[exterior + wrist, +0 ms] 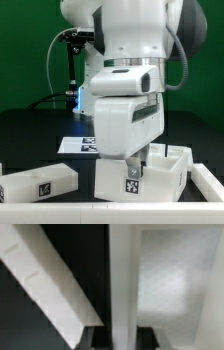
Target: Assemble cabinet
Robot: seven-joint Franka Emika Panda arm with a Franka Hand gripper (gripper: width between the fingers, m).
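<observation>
A white tray-like cabinet piece [165, 176] with a tag on its front stands on the dark table, right of centre in the exterior view. My gripper [138, 160] reaches down over its near wall. In the wrist view that thin white wall [122, 274] runs between my dark fingers [98, 338]. They press on both its sides, so the gripper [123, 336] is shut on it. The tray's pale inner floor [175, 280] lies beside the wall. A white block piece [40, 183] with a tag lies at the exterior view's left. I cannot tell whether the tray is lifted.
The marker board [75, 146] lies behind, at the exterior view's left of the arm. A white rail [100, 208] runs along the front and another white part [208, 185] stands at the right. A slanted white panel [45, 280] shows in the wrist view.
</observation>
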